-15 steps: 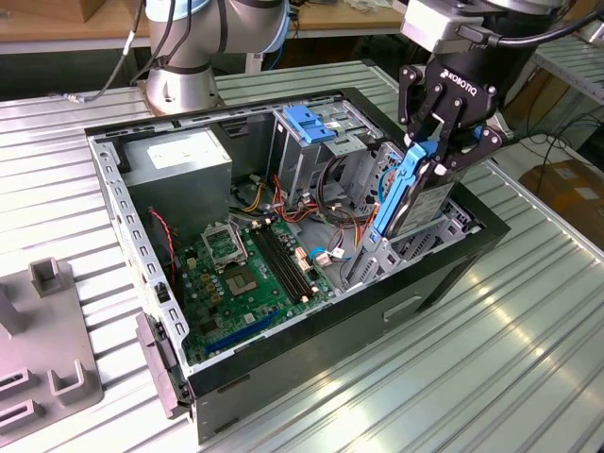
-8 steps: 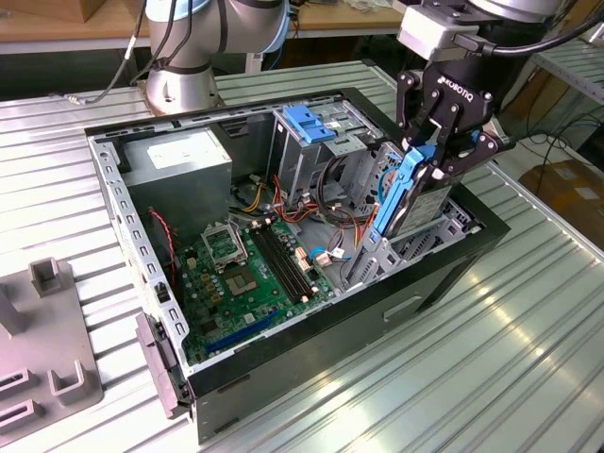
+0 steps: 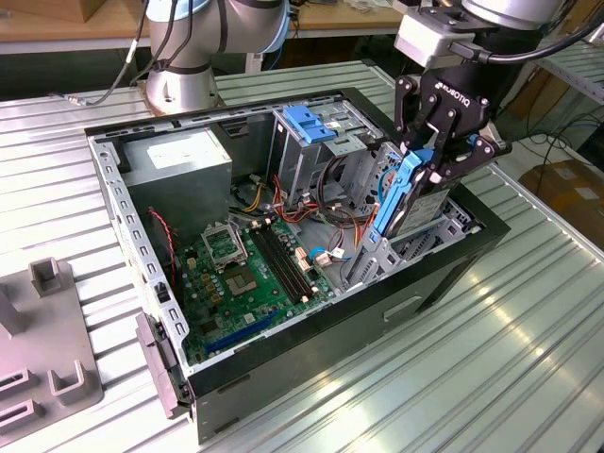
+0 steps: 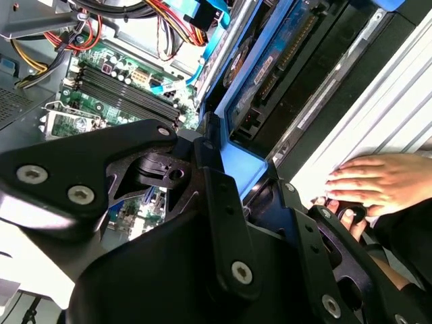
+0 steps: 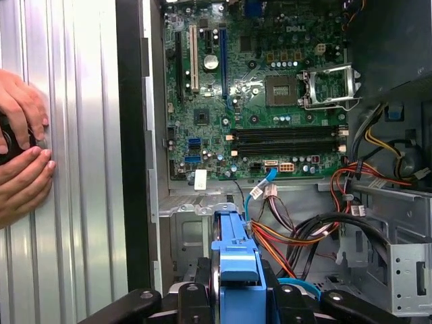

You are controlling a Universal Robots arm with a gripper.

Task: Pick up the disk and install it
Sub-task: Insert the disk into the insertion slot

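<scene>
The disk, a flat grey drive framed by a bright blue rail, stands on edge and tilted, its lower end in the drive bay at the exterior view's right end of the open computer case. My gripper is shut on its upper part, black fingers on both faces. In the first wrist view the blue rail of the disk runs out from between the fingers toward the motherboard. In the second wrist view the disk lies close against the case's side wall.
A grey power supply and a light-blue latch block sit at the back of the case. Red and orange cables run beside the bay. A person's hands rest on the ribbed table next to the case. A grey fixture stands at the exterior view's left.
</scene>
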